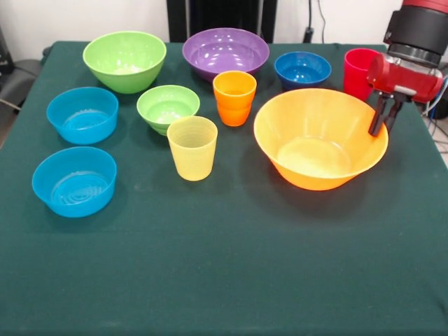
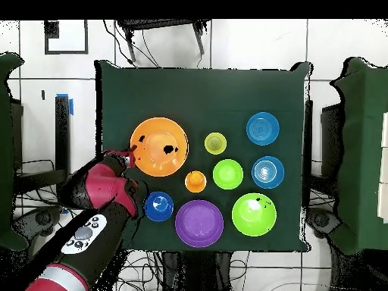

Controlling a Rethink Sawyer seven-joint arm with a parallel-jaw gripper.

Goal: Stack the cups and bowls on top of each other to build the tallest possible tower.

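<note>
My gripper (image 1: 383,129) (image 2: 130,157) hangs at the right rim of the huge orange bowl (image 1: 315,171) (image 2: 159,146). The red cup (image 1: 358,70) stands just behind it. Mid-table are the orange cup (image 1: 234,98) (image 2: 195,181) and the yellow cup (image 1: 192,147) (image 2: 215,142), beside the small green bowl (image 1: 168,106). Along the far side sit the large green bowl (image 1: 124,59), the purple bowl (image 1: 225,50) and the dark blue bowl (image 1: 302,68). Two light blue bowls (image 1: 82,114) (image 1: 74,180) are at the left. Every piece stands alone, open side up. No tower is in view.
The dark green tablecloth (image 1: 224,266) covers the whole table. Cables and chair parts lie on the floor around the table's edges in the overhead view. My arm (image 2: 91,227) covers the red cup there.
</note>
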